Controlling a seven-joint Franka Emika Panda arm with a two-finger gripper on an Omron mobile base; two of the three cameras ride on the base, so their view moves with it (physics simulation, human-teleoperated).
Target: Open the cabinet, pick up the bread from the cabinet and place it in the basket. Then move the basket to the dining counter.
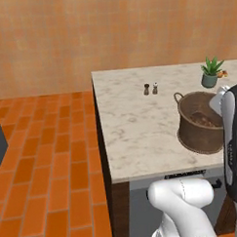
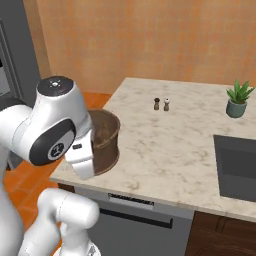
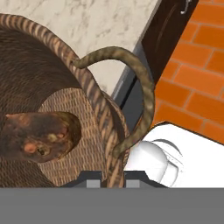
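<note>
The round brown basket is held in the air above the dining counter, near its front edge, and it also appears beside my arm in the right base view. The dark-brown bread lies inside it on the woven floor, just visible over the rim. My gripper is shut on the basket's rim, right by a loop handle, with one fingertip inside the wall and one outside. My arm hides the basket's near side in the right base view.
Two small shakers stand mid-counter, and a potted plant sits at the far edge. A dark sink is cut into the counter at the right. Orange tile floor lies left of the counter. A grey appliance stands at the far left.
</note>
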